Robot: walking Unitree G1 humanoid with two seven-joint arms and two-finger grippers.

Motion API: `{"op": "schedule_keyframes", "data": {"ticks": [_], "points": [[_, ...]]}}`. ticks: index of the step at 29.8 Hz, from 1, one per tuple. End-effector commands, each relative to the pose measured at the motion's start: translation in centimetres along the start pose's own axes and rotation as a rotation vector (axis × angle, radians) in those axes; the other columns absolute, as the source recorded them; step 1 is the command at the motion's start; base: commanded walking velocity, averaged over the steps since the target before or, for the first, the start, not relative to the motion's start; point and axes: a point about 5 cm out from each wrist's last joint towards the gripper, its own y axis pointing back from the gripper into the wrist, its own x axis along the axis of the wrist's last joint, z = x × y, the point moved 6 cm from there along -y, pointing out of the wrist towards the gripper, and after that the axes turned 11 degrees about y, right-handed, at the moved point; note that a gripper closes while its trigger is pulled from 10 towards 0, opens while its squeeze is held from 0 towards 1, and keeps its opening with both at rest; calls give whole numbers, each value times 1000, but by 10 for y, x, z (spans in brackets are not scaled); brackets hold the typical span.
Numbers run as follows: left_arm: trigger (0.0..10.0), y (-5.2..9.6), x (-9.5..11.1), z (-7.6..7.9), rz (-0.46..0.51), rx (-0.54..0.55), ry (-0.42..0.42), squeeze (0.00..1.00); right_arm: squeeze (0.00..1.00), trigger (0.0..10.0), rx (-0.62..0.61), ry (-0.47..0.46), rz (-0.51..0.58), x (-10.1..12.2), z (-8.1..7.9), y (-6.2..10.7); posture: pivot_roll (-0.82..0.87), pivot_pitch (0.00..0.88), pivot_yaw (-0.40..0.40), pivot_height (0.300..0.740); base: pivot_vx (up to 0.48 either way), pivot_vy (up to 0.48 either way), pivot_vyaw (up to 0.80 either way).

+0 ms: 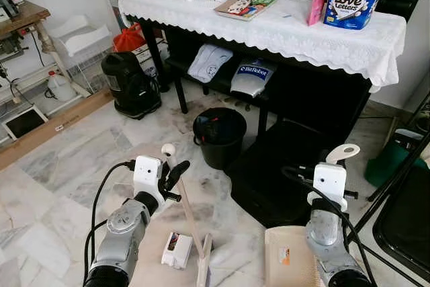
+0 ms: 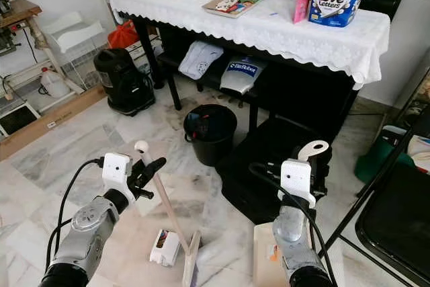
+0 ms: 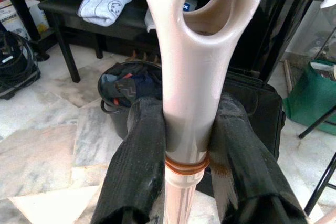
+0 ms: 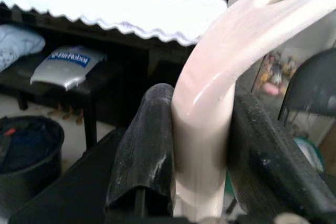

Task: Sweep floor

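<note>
Two tools were in hand at the sweeping stage: the left gripper [image 1: 176, 178] had its fingers clamped on the broom handle [image 3: 202, 77] just below its hanging hole, the stick slanting down to the marble floor [image 1: 74, 159] beside a small white box [image 1: 177, 250], while the right gripper [image 4: 202, 145] pinched the dustpan handle [image 4: 220, 77], the cream dustpan [image 1: 289, 257] low by the black bag [image 1: 282, 173]. The next move probably called for drawing the broom head toward the pan's lip. The broom head was cut off at the frame edge, and any dust on the veined marble could not be made out.
</note>
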Motion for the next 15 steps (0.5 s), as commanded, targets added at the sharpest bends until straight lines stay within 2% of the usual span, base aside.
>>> {"op": "schedule_keyframes", "data": {"ticks": [1, 6, 8, 15], "points": [[10000, 2, 6, -5, 4, 4, 2, 0, 0, 10000, 17, -33, -23, -3, -8, 5, 126, 50, 122, 740, 0, 0, 0], [10000, 2, 8, -5, 4, -3, -2, 0, 0, 10000, 54, -17, -74, -19, -17, 19, 133, 54, 127, 740, 0, 0, 0], [10000, 2, 8, -4, 1, -9, -3, 0, 0, 10000, 94, 12, -115, -32, -23, 31, 136, 53, 128, 740, 0, 0, 0], [10000, 3, 9, -1, -12, -33, -1, 0, 0, 10000, 151, 33, -193, -51, -29, 43, 145, 53, 129, 740, 0, 0, 0]]}}
